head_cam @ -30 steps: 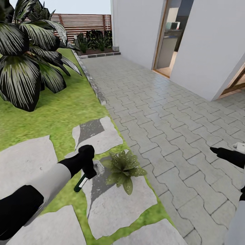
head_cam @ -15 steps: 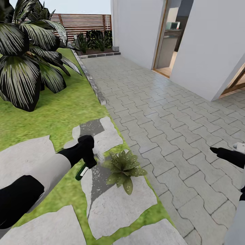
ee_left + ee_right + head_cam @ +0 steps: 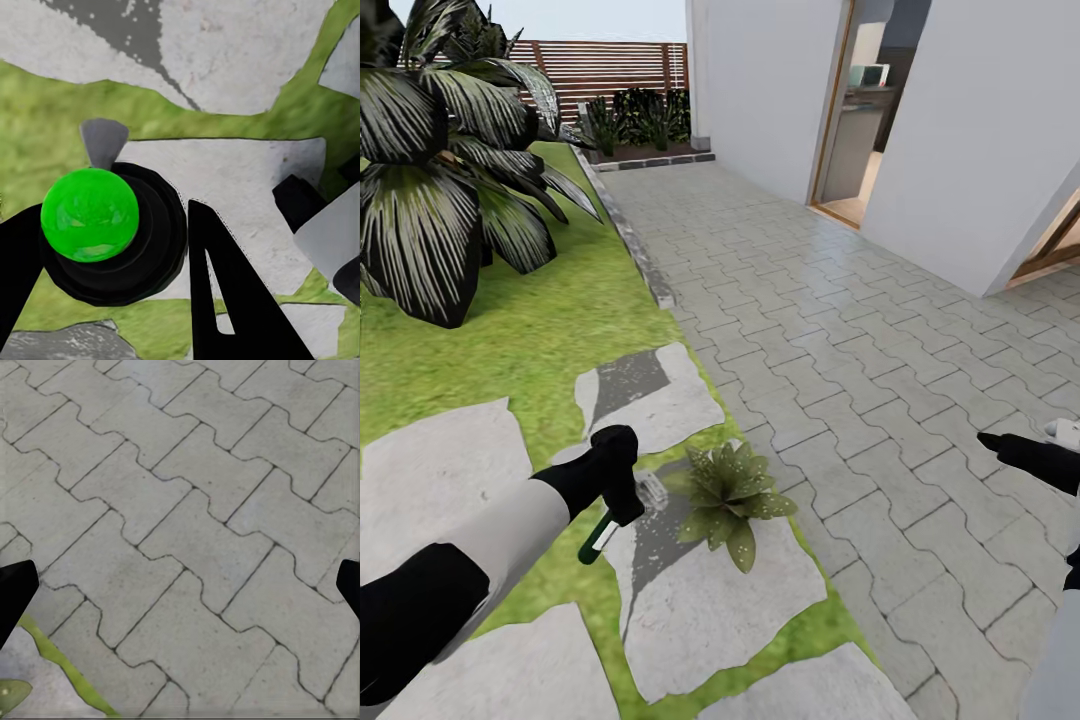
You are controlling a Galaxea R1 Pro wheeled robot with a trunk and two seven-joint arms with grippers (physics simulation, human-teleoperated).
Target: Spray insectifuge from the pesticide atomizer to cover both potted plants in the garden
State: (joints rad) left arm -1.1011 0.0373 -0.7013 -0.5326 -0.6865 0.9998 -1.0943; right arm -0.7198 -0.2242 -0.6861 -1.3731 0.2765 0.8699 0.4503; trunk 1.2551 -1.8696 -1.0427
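Observation:
In the head view my left gripper [image 3: 620,500] is shut on the pesticide atomizer [image 3: 596,541]. The dark green bottle slants down toward me, and its whitish spray head [image 3: 650,492] points at a potted plant [image 3: 732,492]. That plant is a low rosette of pointed light-green leaves, just right of the nozzle on a stepping stone [image 3: 710,600]. The left wrist view looks along the bottle's bright green round end [image 3: 90,214] between the black fingers [image 3: 225,300]. My right gripper [image 3: 988,440] hangs open over the grey paving [image 3: 187,532], with a leaf tip [image 3: 11,690] at the frame's corner.
Lawn [image 3: 510,340] with several grey stepping stones lies at the left, and a large dark palm-like plant [image 3: 430,200] stands beyond. A brown slatted fence [image 3: 610,65] and bushes [image 3: 640,115] close the far end. White house walls and a doorway [image 3: 860,120] border the paving [image 3: 840,330] on the right.
Half a second ago my left gripper had lifted the atomizer slightly; it has now dropped back to about where it was a second ago. The right arm has not moved.

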